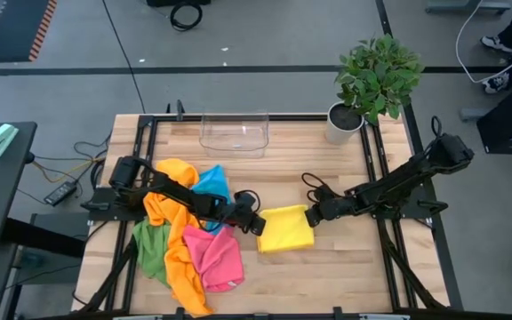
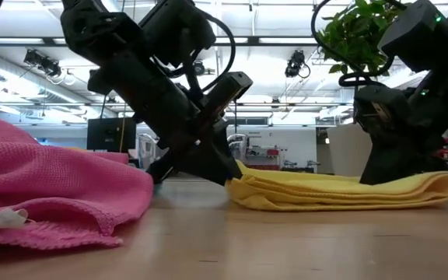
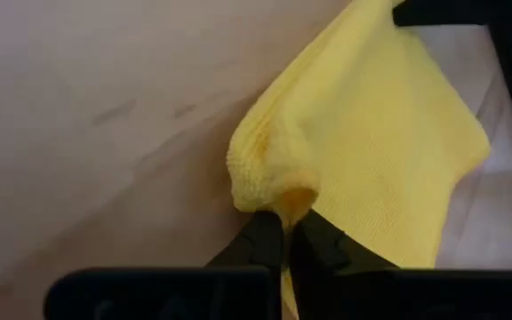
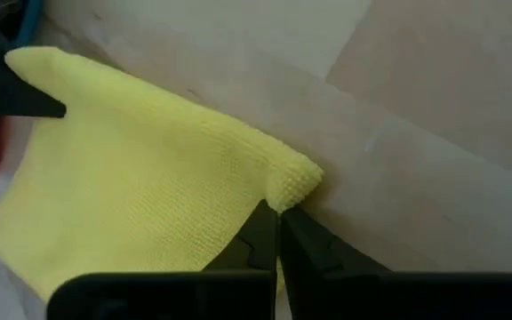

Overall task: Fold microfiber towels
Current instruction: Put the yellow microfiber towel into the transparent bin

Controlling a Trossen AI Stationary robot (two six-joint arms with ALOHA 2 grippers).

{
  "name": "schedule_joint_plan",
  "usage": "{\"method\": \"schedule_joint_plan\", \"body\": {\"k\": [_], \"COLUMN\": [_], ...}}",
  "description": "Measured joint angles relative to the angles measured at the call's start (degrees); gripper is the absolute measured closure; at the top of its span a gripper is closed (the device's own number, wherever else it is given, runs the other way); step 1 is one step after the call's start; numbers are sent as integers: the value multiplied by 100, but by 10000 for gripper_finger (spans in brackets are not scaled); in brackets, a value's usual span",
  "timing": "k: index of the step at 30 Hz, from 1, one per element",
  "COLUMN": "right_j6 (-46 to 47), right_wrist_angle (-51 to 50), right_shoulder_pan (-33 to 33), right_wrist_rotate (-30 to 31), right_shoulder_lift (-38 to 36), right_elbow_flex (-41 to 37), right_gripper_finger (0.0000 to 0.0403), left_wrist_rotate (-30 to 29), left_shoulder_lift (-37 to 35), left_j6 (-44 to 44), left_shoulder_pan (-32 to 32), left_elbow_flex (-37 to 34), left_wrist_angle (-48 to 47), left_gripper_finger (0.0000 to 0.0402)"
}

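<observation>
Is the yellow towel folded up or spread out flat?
Folded. The yellow towel lies on the table doubled over, with stacked layers showing at its edge. The left gripper and right gripper pinch two corners along the same edge.

floor: grey | ceiling lights: long strips | wooden table | black mat, possibly

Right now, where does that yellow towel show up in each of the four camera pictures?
High view: yellow towel lies centre table, between both arms.
Low view: it lies flat, centre-right, right of a pink towel.
Left wrist view: it fills the right half, corner pinched.
Right wrist view: it spreads across the left, corner pinched.
Shared landmark: the wooden table.
</observation>
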Motion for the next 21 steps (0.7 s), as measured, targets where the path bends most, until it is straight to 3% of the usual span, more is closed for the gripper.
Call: {"method": "schedule_joint_plan", "body": {"k": [10, 21], "right_j6": [-1020, -2840], "right_wrist_angle": [-351, -1838], "right_shoulder_pan": [-181, -936], "right_wrist_rotate": [35, 57], "right_shoulder_lift": [-385, -1299], "right_elbow_flex": [497, 1843], "right_gripper_finger": [397, 398], "left_wrist_rotate": [-270, -630], "left_shoulder_lift": [-373, -1615], "left_j6": [360, 1239], "left_shoulder_pan": [65, 252], "left_elbow_flex": [-59, -28], "left_wrist_angle": [104, -355], "left_gripper_finger": [390, 391]}}
